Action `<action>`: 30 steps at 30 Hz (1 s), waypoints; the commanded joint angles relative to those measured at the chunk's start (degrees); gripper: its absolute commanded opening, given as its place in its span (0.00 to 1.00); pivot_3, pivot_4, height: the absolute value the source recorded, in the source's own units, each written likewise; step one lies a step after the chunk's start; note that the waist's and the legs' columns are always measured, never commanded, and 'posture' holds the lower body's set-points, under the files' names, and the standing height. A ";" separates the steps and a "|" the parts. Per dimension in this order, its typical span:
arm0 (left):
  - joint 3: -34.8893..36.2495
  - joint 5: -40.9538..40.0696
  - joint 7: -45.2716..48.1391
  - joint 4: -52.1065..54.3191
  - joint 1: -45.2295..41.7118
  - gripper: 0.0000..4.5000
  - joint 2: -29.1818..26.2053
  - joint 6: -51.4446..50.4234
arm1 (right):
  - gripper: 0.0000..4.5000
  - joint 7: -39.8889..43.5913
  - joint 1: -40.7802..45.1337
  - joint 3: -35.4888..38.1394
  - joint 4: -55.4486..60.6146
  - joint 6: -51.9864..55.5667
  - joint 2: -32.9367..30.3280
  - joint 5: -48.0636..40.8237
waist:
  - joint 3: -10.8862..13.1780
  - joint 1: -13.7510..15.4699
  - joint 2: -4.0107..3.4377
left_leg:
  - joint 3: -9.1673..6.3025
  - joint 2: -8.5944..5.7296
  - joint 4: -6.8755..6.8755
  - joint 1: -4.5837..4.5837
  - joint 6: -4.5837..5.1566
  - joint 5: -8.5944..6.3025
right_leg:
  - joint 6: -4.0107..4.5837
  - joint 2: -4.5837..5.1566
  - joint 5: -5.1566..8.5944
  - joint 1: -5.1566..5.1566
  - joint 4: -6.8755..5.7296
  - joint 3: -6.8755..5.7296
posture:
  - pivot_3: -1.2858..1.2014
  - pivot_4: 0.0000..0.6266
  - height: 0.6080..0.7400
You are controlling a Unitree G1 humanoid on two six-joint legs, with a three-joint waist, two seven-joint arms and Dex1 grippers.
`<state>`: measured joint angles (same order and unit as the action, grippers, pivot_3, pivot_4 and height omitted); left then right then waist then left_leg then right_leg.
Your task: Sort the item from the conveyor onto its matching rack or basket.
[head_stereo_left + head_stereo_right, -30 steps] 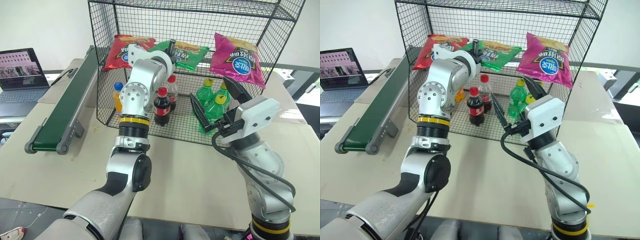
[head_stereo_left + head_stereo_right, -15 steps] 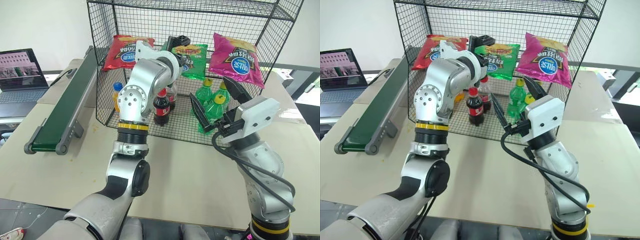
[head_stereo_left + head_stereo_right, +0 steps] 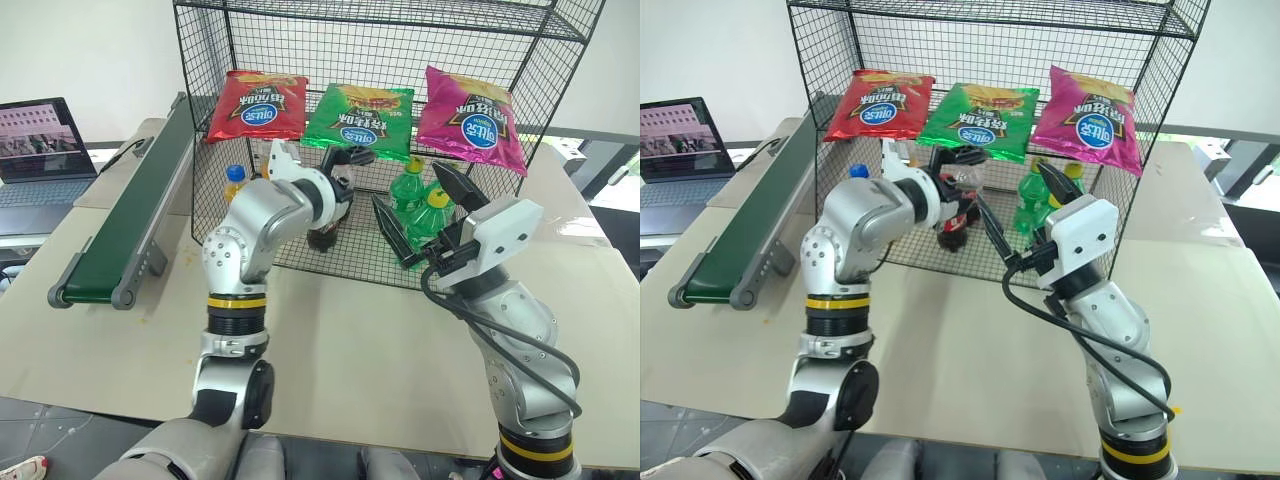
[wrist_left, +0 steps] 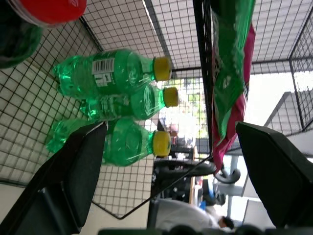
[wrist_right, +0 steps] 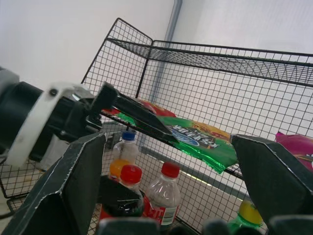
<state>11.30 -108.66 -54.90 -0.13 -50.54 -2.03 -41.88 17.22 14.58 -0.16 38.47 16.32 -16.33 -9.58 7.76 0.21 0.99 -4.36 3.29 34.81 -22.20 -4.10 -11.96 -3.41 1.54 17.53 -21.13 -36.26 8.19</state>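
Green bottles (image 3: 415, 190) beneath item (image 3: 360, 121)

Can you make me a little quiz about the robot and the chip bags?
1. True or false: the green chip bag lies on the slanted shelf of the black wire rack, between the red bag and the magenta bag.
2. What colour are the caps of the green bottles? A) red B) yellow C) blue
3. Fill in: the left hand is ____, holding nothing.

Key: 1 true; 2 B; 3 open
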 commanded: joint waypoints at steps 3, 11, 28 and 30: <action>1.41 -4.34 5.67 7.67 3.08 0.99 -4.48 -7.87 | 1.00 1.39 -0.32 0.72 0.30 -2.66 -0.24 -1.48 | -0.02 -0.02 -0.03 | 0.00 0.00 0.01 0.01 -0.01 0.00 | 0.00 0.01 0.00 0.01 0.00 0.00 | 0.52 0.24 1.00; 2.41 -4.34 21.23 11.83 9.29 0.99 -18.17 -13.68 | 1.00 2.05 -1.36 0.58 0.18 -3.21 -0.13 -1.68 | -0.04 -0.58 -0.06 | -0.03 0.00 -0.04 0.05 -0.04 0.02 | 0.00 0.00 0.00 0.01 -0.04 -0.02 | 0.52 0.24 1.00; -10.19 66.53 72.52 23.56 47.22 0.99 -42.15 13.57 | 1.00 3.27 -9.60 3.46 2.15 -1.99 -1.95 -3.26 | -0.12 -0.87 -0.27 | 0.11 0.04 -0.57 0.16 -0.08 0.03 | 0.17 0.10 0.07 -0.11 0.15 -0.03 | 0.52 0.24 1.00; -11.26 72.39 73.27 21.64 48.94 0.99 -40.69 17.26 | 1.00 2.83 -11.27 3.64 2.07 -2.33 -1.85 -2.97 | -0.12 -0.89 -0.23 | 0.11 0.05 -0.56 0.14 -0.08 0.03 | 0.17 0.09 0.07 -0.12 0.15 -0.03 | 0.52 0.24 1.00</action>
<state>-0.31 -40.92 17.31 21.32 -1.31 -42.94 -28.79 20.66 3.49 2.41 38.38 14.54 -18.20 -12.30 7.64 -0.68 0.76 -4.25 3.35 34.25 -22.07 -4.16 -11.94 -3.25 1.64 17.61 -21.24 -36.11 8.15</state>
